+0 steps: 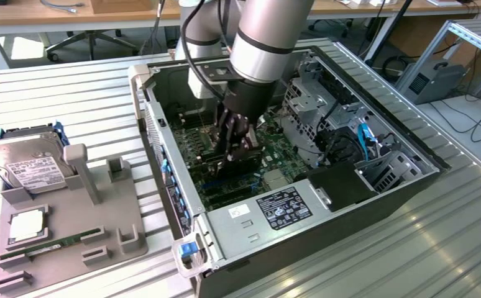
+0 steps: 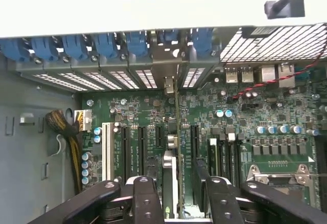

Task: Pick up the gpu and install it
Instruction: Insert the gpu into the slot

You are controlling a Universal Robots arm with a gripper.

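A robotics lab or electronics workshop. Slatted aluminium table [image 1: 74,93] underfoot of everything, with an opened desktop computer case [image 1: 307,205] lying on it, motherboard [image 2: 245,147] bared. Alongside, a grey parts fixture [image 1: 99,236] carrying a hard drive [image 1: 25,161] and a memory stick [image 1: 50,244]. Behind, wooden desks [image 1: 74,15], an office chair [image 1: 91,40], loose cables [image 1: 464,118] and an aluminium-profile frame [image 1: 464,34]. Overhead, an industrial robot arm [image 1: 265,43].
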